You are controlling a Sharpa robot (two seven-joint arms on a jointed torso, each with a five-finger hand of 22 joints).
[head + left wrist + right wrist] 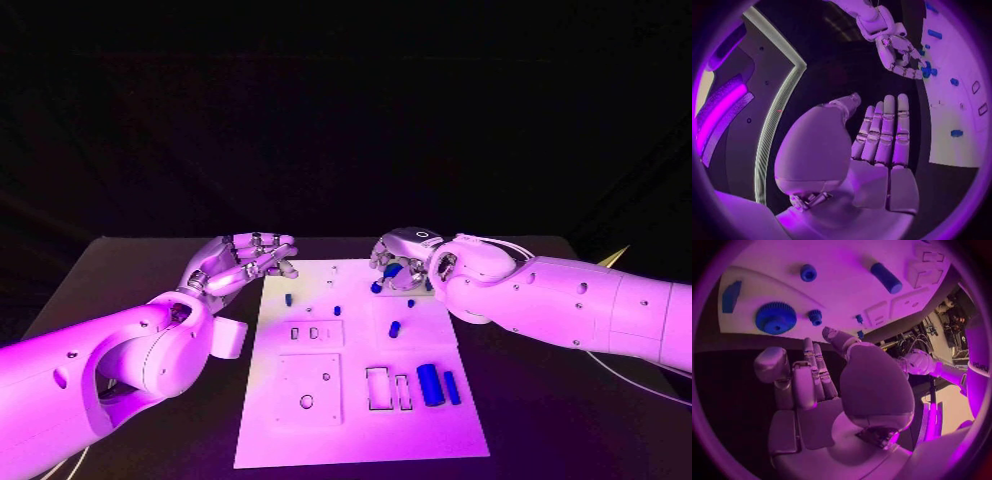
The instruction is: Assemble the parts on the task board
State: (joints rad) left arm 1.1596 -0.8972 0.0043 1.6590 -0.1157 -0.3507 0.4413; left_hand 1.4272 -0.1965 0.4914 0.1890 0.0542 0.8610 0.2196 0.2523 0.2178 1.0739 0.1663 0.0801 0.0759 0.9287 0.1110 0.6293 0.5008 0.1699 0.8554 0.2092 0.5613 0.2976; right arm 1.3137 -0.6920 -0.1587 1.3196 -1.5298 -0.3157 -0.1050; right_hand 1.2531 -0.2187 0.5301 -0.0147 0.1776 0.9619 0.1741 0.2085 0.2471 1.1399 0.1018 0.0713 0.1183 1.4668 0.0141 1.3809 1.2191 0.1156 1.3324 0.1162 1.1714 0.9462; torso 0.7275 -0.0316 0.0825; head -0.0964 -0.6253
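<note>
Spreading across the middle of the black table (173, 440), the white task board (361, 440) carries the blue parts. The left robot hand (242, 262) hovers off the board's far left corner, fingers apart, grasping nothing. The right robot hand (404, 262) hangs over the board's far edge, its fingers near a blue gear (776, 318); I cannot tell whether it grips anything. A large blue cylinder (430, 384) lies near the board's right edge, with a slimmer blue piece (451, 388) just beside it.
</note>
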